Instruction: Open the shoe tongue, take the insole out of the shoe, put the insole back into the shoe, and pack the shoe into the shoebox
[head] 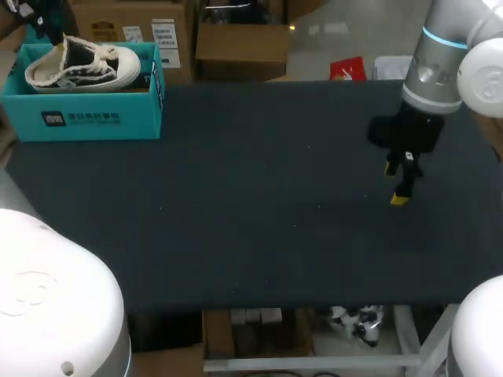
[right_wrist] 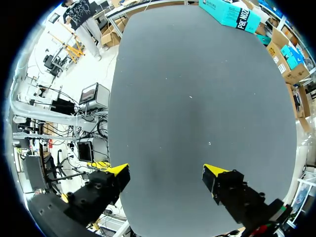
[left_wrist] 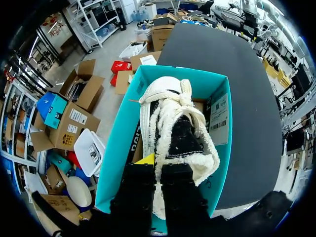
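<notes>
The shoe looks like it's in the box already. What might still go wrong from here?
1. The shoe sits tilted, poking above the rim of the box. The left gripper is right at it, so pulling away might drag the shoe out.
2. The box stands at a corner of the table, and the right gripper hangs open far away. Nothing steadies the box, so a nudge might push it off.

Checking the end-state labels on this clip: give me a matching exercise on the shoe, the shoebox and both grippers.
Things: 1 shoe; 2 shoebox; 3 right gripper; 4 left gripper.
States: A open, above bare table; B teal, at the table's far left corner; C directly above the shoe; D lying inside the shoebox.
Pairs: 1-D, 2-B, 3-A, 4-C.
</notes>
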You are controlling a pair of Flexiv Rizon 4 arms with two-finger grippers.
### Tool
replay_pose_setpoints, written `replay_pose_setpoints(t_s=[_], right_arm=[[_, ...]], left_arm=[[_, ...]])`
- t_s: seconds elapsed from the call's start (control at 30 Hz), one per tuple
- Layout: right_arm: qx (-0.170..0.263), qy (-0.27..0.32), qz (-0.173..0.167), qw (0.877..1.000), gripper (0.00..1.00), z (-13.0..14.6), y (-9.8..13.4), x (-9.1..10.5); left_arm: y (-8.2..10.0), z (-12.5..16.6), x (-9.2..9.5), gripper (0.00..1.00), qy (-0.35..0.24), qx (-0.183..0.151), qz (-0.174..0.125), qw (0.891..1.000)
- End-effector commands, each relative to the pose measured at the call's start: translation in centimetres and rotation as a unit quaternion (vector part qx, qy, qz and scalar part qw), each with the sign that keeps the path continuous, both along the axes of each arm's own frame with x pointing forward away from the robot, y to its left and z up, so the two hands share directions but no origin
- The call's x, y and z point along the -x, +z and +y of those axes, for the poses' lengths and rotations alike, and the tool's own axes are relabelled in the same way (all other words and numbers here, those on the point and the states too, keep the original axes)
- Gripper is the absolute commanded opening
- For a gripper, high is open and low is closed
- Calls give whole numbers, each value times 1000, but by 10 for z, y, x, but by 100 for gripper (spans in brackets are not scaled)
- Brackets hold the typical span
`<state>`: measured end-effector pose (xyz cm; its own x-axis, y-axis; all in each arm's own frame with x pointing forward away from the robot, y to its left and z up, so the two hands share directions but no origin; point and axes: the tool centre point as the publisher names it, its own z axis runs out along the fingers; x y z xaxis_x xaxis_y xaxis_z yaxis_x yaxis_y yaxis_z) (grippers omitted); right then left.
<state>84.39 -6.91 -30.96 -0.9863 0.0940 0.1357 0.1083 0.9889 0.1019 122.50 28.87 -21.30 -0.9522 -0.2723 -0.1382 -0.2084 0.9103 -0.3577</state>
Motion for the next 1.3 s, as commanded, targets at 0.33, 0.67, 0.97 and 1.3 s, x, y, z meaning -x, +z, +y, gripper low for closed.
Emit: replay_pose_setpoints(t_s=[0.33,0.67,0.97,1.3], right_arm=[[0,0,0,1000,100,0,1,1],[0,0,0,1000,100,0,1,1],[0,0,0,1000,100,0,1,1],[0,0,0,1000,100,0,1,1]], left_arm=[[-47,4,-10,0,-59,8,111,992],[-79,0,-19,0,-48,-16,146,988],[-73,6,-30,81,-10,0,154,988],[-18,-9,1,100,3,6,125,992]])
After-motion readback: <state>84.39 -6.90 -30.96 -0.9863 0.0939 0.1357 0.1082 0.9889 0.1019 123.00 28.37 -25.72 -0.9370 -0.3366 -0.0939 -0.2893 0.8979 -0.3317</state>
